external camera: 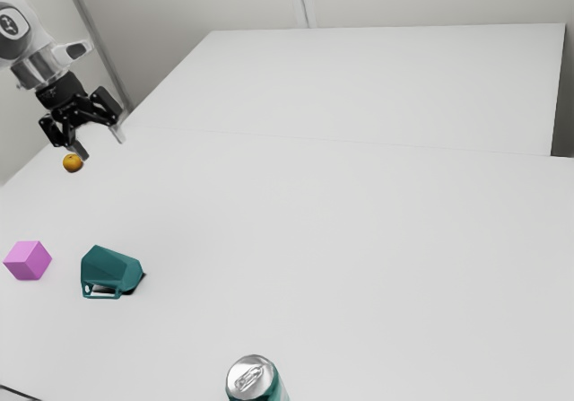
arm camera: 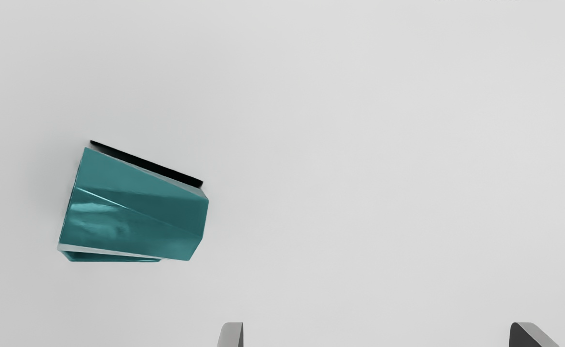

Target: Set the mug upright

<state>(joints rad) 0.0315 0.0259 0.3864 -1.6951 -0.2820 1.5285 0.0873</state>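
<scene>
In the exterior view my gripper point(external camera: 101, 144) hangs above the table at the upper left, open, apart from the mug. The teal faceted mug point(external camera: 113, 268) lies on its side on the table in the lower left, its handle toward that view's bottom edge. In the wrist view the same mug point(arm camera: 135, 207) lies beyond my open gripper point(arm camera: 376, 332), off to the side of one finger, with its handle partly hidden under the body. Nothing stands between the two fingers.
A pink cube point(external camera: 28, 261) sits close to the mug, on the exterior view's left. An orange point(external camera: 73, 162) lies on the table near my gripper in that picture. A can point(external camera: 253, 379) stands at the bottom edge of the white table point(external camera: 359, 239).
</scene>
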